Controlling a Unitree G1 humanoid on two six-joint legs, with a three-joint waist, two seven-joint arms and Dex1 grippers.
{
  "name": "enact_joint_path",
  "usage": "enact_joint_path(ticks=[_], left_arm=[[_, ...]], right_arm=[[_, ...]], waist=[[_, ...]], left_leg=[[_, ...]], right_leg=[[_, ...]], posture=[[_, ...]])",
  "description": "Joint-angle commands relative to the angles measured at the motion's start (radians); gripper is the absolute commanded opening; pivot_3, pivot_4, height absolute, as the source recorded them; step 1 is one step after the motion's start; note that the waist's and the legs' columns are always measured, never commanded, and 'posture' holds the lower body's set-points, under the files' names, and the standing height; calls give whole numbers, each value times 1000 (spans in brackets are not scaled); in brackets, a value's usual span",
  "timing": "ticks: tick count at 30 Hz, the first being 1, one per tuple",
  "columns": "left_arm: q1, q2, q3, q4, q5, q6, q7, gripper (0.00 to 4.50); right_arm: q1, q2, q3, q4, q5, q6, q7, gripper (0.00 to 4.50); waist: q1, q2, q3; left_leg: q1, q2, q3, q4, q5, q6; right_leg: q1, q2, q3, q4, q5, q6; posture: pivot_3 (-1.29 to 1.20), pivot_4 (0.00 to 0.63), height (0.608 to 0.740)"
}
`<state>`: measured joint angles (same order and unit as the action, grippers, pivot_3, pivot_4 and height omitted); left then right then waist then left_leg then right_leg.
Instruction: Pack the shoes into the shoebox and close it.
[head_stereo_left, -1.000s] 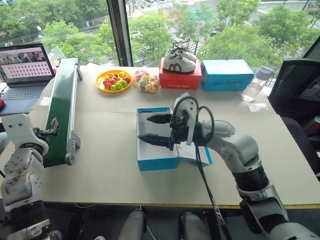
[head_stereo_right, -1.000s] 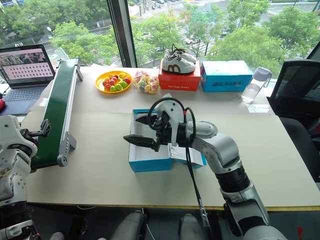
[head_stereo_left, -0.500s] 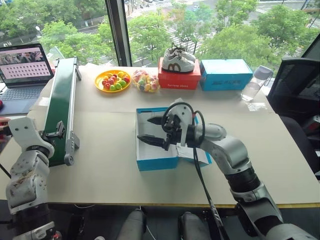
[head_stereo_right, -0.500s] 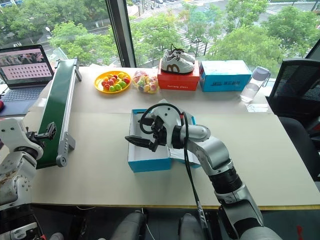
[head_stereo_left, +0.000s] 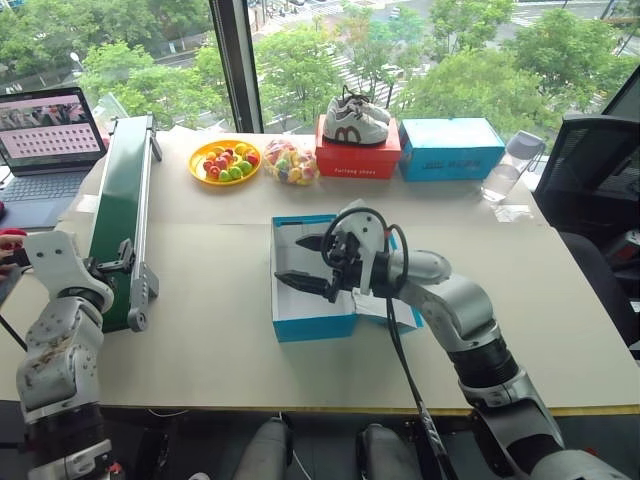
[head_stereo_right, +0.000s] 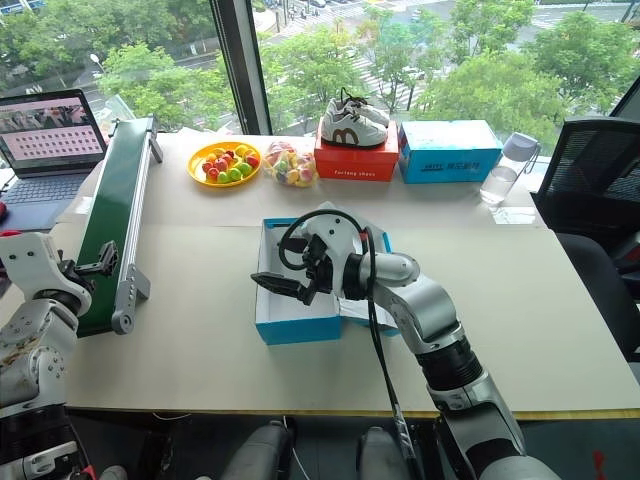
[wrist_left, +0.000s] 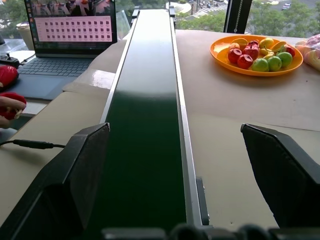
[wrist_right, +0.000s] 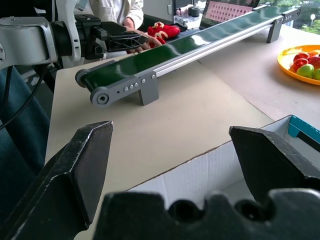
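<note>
**Both grippers empty, red shoes beyond the belt**

Right gripper (head_stereo_left: 305, 263) hangs spread wide over the open blue shoebox (head_stereo_left: 308, 320). Left gripper (wrist_left: 182, 165) gapes at the green conveyor (wrist_left: 145, 125). Red shoes (wrist_right: 162, 31) sit beyond the belt, beside a person's hand (wrist_right: 142, 46).

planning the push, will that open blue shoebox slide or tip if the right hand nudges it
The shoebox looks like thin cardboard with nothing seen inside, so it is probably light and would slide on the smooth table rather than tip, being low and wide. Its walls may flex under the open right hand. The flap looks floppy.
</note>
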<state>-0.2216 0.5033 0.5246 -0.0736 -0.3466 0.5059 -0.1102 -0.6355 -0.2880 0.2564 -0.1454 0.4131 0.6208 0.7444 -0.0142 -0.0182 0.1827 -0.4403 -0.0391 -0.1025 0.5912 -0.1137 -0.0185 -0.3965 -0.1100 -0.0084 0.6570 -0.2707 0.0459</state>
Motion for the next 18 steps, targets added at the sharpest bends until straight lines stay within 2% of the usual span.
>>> enact_joint_path(ticks=[1,18], left_arm=[[-11,7,7,-19,2,-13,0,4500],[-10,5,9,-16,9,-22,10,4500]], right_arm=[[8,7,-26,-28,3,-18,-5,4452],[3,11,-33,-19,4,-19,-13,4452]], waist=[[0,0,0],[0,0,0]], left_leg=[[0,0,0,0,0,0],[0,0,0,0,0,0]], right_leg=[[0,0,0,0,0,0],[0,0,0,0,0,0]], posture=[[0,150,736],[0,150,736]])
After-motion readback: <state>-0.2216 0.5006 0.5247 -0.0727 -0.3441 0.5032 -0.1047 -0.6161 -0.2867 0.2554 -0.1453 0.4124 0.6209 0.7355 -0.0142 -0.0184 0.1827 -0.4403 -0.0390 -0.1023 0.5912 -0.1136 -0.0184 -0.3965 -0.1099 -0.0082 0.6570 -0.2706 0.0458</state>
